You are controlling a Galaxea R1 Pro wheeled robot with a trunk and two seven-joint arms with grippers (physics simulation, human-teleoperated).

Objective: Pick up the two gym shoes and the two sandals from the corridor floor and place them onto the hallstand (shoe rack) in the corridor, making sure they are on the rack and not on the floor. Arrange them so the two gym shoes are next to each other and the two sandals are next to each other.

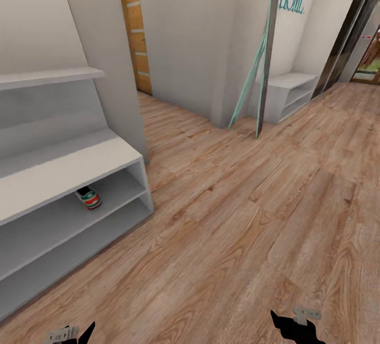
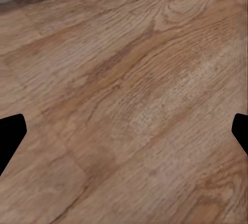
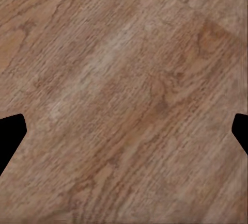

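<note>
A white gym shoe (image 1: 88, 197) with green and red trim sits on the upper tier of the low open base of the light-grey hallstand (image 1: 63, 161), at the left of the head view. The sandals are out of view. Wood-plank corridor floor (image 1: 237, 217) spreads ahead. My left gripper (image 1: 74, 333) and right gripper (image 1: 295, 325) hang low at the picture's bottom edge. In the wrist views the left gripper (image 2: 124, 136) and the right gripper (image 3: 124, 136) are open over bare planks, with black fingertips (image 2: 10, 136) (image 3: 10, 136) far apart and nothing between them.
A plain low white bench (image 1: 293, 93) stands against the far wall at the back right. A teal and dark frame (image 1: 261, 69) leans on the wall corner beside it. A wooden door (image 1: 136, 32) is at the back, a glass door (image 1: 353, 27) at the far right.
</note>
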